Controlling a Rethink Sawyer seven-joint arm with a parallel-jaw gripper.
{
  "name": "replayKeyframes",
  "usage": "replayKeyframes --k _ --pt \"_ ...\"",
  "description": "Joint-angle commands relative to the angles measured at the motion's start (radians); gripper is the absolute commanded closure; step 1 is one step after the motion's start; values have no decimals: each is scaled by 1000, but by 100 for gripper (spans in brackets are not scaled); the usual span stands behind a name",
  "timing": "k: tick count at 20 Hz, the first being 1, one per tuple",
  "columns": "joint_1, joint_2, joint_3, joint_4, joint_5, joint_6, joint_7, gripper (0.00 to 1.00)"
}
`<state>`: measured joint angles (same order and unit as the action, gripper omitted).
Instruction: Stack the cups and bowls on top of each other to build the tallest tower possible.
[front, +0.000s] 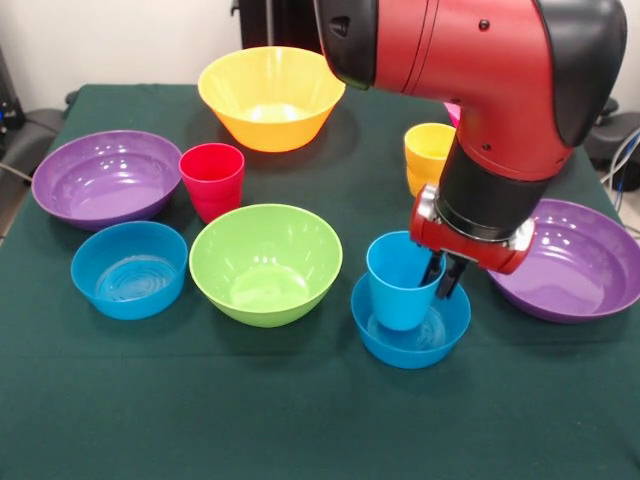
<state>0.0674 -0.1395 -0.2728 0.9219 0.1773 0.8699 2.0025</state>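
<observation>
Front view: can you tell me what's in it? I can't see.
A red robot arm's end effector grips the rim of a blue cup held just above the bottom of a small blue bowl. Other colourful bowls and cups sit around on the green table.

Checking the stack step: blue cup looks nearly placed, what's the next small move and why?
Probably lower the cup until it rests in the bowl, then open and lift straight up. The blue cup is still held, not yet resting in the small blue bowl, and the end effector sits at the cup's rim, one finger apparently inside it. A sideways retreat could tip the cup.

My arm (500, 70) is glossy red with black joint caps, a black wrist cylinder, and a red flange carrying my dark pincer (443, 275).
</observation>
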Motion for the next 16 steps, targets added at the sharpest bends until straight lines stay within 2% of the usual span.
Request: replayKeyframes --k 1,5,16 --pt "13 5 49 -5 5 -87 191 100" --pt "10 26 48 -33 10 -88 193 100" --pt "11 42 46 -31 35 -113 213 100"
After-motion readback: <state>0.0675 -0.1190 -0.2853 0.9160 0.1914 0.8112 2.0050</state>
